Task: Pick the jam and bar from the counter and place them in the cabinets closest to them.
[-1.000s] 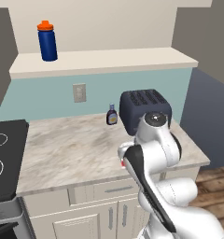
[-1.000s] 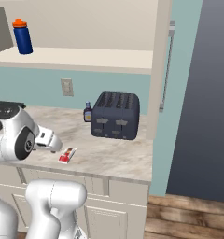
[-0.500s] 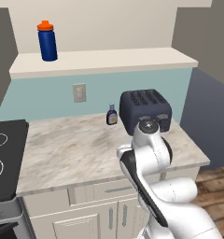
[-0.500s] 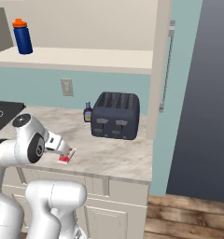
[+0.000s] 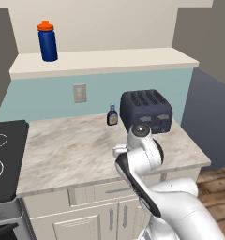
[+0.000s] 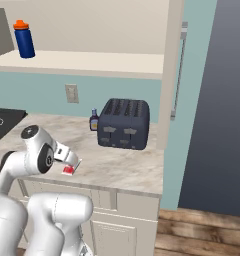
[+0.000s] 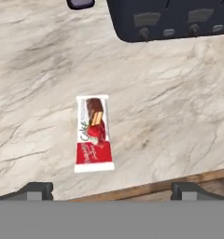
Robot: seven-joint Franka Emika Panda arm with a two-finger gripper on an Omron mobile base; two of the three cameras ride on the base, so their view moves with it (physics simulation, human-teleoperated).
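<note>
The gripper (image 7: 112,189), jaws wide and empty, hovers above the bar (image 7: 93,133) lying flat near the counter's (image 7: 179,116) front edge.

Arm hunched low over the counter (image 6: 127,167), the bar (image 6: 68,170) peeking out beneath its wrist; dark toaster (image 6: 124,130) at two o'clock, small brown bottle (image 6: 94,120) beside it.

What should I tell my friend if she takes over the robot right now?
Pincer: open, holding nothing, hovering above the bar.
Bar: lying flat on the counter near its front edge, in front of the toaster.
Jam: I cannot spot it here.
Shelf: holds a blue bottle, no bar yet.
Done: nothing put away.
Left: grab the bar, shelve it, then find and shelve the jam.
</note>
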